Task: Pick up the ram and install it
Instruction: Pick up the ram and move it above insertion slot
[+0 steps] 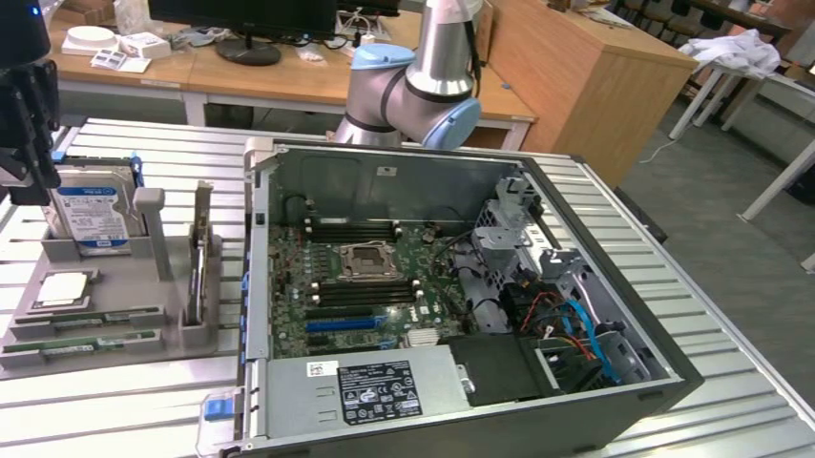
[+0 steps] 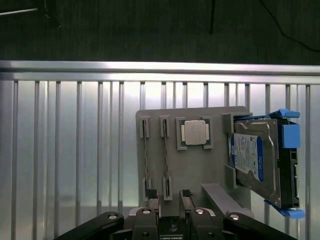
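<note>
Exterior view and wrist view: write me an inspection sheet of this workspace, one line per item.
Surface: slatted metal table carrying a grey fixture and an open computer case.
Job's things: ram stick and its twin both sit in fixture slots, neither held.
Clutter: processor and hard drive in the fixture.
Grippers: gripper open, above the fixture, holding nothing.
Cables: blue and orange cables inside the case.
Surroundings: wooden desks and a monitor behind the table.
</note>
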Robot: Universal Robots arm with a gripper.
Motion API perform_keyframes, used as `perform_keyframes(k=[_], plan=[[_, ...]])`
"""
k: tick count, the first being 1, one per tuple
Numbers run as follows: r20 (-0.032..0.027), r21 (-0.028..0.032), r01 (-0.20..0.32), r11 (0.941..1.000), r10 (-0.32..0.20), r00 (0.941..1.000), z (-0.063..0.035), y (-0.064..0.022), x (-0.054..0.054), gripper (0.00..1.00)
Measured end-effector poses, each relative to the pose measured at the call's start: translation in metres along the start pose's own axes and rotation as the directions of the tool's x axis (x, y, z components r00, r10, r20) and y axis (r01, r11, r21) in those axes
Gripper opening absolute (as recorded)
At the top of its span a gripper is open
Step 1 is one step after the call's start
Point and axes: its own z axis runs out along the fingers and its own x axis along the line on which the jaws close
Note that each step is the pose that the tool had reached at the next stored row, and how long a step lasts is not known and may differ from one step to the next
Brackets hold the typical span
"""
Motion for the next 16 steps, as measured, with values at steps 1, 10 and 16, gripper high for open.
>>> perform_keyframes(k=[1,10,16], plan=[[-0.0002,0.0008,0.0,1.0,0.0,1.0,0.0002,0.0,0.0,0.3],[0.0,0.009,0.0,1.0,0.0,1.0,0.0026,0.0,0.0,0.3],[0.0071,0.0091,0.0,1.0,0.0,1.0,0.008,0.0,0.0,0.3]])
